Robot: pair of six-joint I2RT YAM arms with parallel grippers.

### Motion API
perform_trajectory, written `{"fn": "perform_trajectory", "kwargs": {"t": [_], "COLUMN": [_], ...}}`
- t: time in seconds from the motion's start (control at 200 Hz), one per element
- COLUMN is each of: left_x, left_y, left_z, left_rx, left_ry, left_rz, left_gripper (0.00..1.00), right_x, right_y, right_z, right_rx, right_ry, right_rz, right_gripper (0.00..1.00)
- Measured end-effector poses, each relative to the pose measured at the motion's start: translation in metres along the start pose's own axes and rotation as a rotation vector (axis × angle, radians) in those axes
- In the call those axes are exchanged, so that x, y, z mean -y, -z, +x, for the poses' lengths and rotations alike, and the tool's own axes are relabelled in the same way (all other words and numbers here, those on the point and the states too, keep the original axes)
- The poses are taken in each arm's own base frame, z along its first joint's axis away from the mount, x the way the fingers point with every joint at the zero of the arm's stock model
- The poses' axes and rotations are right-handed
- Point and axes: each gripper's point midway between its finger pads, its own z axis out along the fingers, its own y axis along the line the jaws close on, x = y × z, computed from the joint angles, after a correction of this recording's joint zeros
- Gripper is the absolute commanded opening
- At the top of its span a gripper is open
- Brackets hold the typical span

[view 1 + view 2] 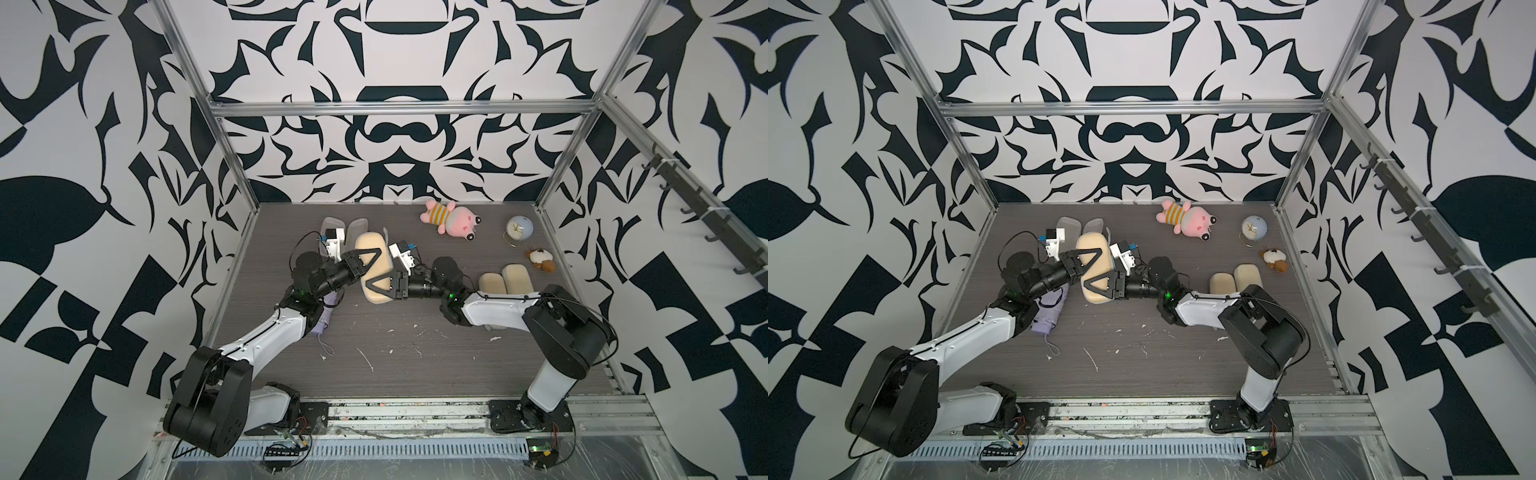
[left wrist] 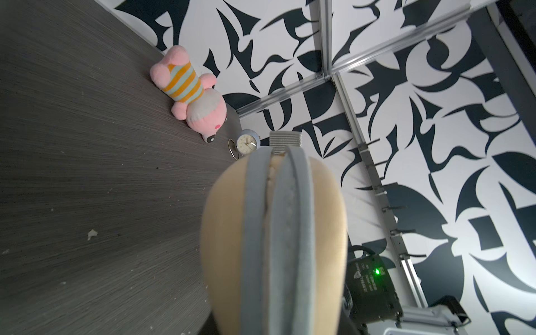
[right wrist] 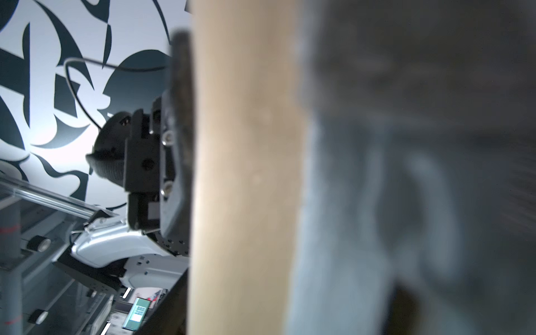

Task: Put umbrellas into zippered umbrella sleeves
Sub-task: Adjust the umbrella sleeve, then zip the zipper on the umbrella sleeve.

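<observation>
we have one beige sleeve (image 1: 382, 262) between both claws, left of the table's (image 1: 415, 353) centre and toward its far edge. left gripper (image 1: 374, 254) is clamped on the sleeve's left side near the middle; the right wrist view shows its finger flat against the shell. right gripper (image 1: 370, 289) straddles the near end with its top finger lying on the shell. the lower finger is hidden, so we cannot tell if it pinches or just brackets.

the left wrist view looks along the seam: the grey zip edges (image 2: 278, 232) nearly meet, leaving a thin slit with something beige inside, likely an umbrella. we read this as the closing step.

to do it well: press the shells square so the zip edges line up, keep fabric out of the slit, and hold one end firm while the other works the zip. we cannot make out the pull.

lavender umbrella (image 1: 1050, 309) lies near the left edge under the left arm. open sleeve (image 1: 359, 228) sits by the far edge. two shut beige sleeves (image 1: 492, 282) sit near the right edge.
</observation>
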Motion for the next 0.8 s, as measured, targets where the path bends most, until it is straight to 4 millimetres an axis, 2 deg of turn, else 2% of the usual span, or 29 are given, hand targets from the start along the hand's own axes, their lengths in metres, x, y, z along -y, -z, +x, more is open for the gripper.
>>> {"fn": "perform_trajectory", "kwargs": {"t": [0.055, 0.12, 0.23, 0.275, 0.32, 0.455, 0.57, 0.675, 0.8], "left_x": [-0.005, -0.012, -0.005, 0.004, 0.013, 0.027, 0.032, 0.035, 0.035], "left_y": [0.003, 0.007, 0.007, 0.005, 0.004, -0.001, -0.004, -0.003, -0.003], "left_z": [-0.002, -0.005, -0.011, -0.012, -0.011, 0.004, 0.020, 0.032, 0.036], "left_rx": [-0.016, -0.036, -0.089, -0.111, -0.133, -0.209, -0.268, -0.302, -0.319], "left_ry": [-0.019, -0.056, -0.145, -0.184, -0.224, -0.325, -0.404, -0.437, -0.443], "left_rz": [-0.027, -0.078, -0.108, -0.096, -0.077, -0.063, -0.065, -0.059, -0.063], "left_gripper": [0.09, 0.09, 0.09, 0.09, 0.08, 0.05, 0.05, 0.05, 0.05], "right_x": [0.010, 0.025, 0.054, 0.059, 0.059, 0.048, 0.038, 0.028, 0.016], "right_y": [0.016, 0.044, 0.087, 0.098, 0.104, 0.105, 0.098, 0.086, 0.074], "right_z": [0.006, -0.002, -0.030, -0.038, -0.042, -0.043, -0.037, -0.030, -0.029], "right_rx": [0.003, 0.034, 0.120, 0.135, 0.140, 0.116, 0.083, 0.057, 0.066], "right_ry": [-0.013, 0.003, 0.105, 0.168, 0.237, 0.504, 0.715, 0.856, 0.970], "right_rz": [0.037, 0.119, 0.356, 0.449, 0.530, 0.702, 0.795, 0.821, 0.799], "right_gripper": [0.63, 0.60, 0.40, 0.31, 0.28, 0.27, 0.30, 0.31, 0.33]}}
